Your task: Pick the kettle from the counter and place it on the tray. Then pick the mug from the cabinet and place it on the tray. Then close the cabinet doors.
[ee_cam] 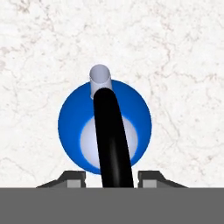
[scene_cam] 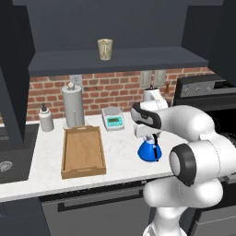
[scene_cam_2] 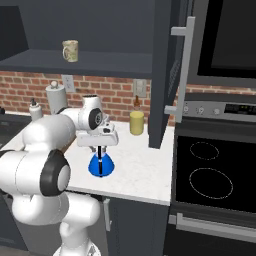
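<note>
Item 1, nearest: the gripper (scene_cam_2: pixel 101 159), hanging straight down over the kettle (scene_cam: pixel 150 151). In the hand view its 2 fingertips (ee_cam: pixel 72 177) stand one on each side of the black arched handle (ee_cam: pixel 113 140). A sliver of gap shows on both sides, so the jaws are part-way in but I cannot tell whether they press the handle yet.

Item 2: the kettle itself, bright blue, upright on the bench (scene_cam: pixel 122 152), directly beneath the gripper. Its handle runs lengthwise away from the hand camera toward the pale spout (ee_cam: pixel 99 78), and the jaws cross that line squarely. The coming move turns on this: the handle lies between the fingers, so closing fully and lifting straight up looks like the step in hand.

Item 3: the tray (scene_cam: pixel 83 150), light wood, lying on the bench well to the robot's left of the kettle, nothing in it.

Item 4: a small scale (scene_cam: pixel 113 119), a tall grey cylinder with a ball top (scene_cam: pixel 73 106) and a white dispenser bottle (scene_cam: pixel 45 118), ranged near the brick wall.

Item 5, farthest: the mug (scene_cam: pixel 105 49), on the shelf of the cabinet (scene_cam: pixel 115 60), whose door (scene_cam_2: pixel 167 75) stands open.
</note>
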### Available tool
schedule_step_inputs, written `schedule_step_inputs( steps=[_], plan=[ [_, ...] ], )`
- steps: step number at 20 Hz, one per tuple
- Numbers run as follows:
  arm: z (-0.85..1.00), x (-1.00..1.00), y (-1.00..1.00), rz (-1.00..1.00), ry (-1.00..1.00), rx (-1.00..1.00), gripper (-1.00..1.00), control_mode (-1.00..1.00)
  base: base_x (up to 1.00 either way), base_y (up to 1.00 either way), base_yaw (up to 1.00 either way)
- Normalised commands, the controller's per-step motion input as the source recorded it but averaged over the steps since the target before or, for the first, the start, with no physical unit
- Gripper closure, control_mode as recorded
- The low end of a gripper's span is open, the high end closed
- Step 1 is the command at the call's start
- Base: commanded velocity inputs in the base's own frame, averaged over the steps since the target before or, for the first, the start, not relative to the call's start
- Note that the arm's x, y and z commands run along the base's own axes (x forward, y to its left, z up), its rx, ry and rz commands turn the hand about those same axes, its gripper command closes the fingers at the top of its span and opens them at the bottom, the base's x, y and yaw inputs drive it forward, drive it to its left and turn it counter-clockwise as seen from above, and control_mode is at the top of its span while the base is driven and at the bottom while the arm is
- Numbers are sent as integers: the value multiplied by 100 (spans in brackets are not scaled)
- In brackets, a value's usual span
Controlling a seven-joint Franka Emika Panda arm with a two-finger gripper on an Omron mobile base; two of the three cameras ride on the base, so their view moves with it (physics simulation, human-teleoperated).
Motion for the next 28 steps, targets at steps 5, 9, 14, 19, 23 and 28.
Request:
schedule_step_inputs(
  steps=[5,9,14,19,23,28],
  plan=[
    [-24,-13,0,3,-1,0,100,-100,0,0,0],
    [-11,-24,0,2,-5,0,100,-100,0,0,0],
    [16,-41,11,0,-12,0,100,-100,0,0,0],
    [43,-31,31,1,-7,0,100,-100,0,0,0],
    [54,-1,57,5,0,0,100,-100,0,0,0],
    [57,4,67,10,0,0,100,-100,0,0,0]
  ],
)
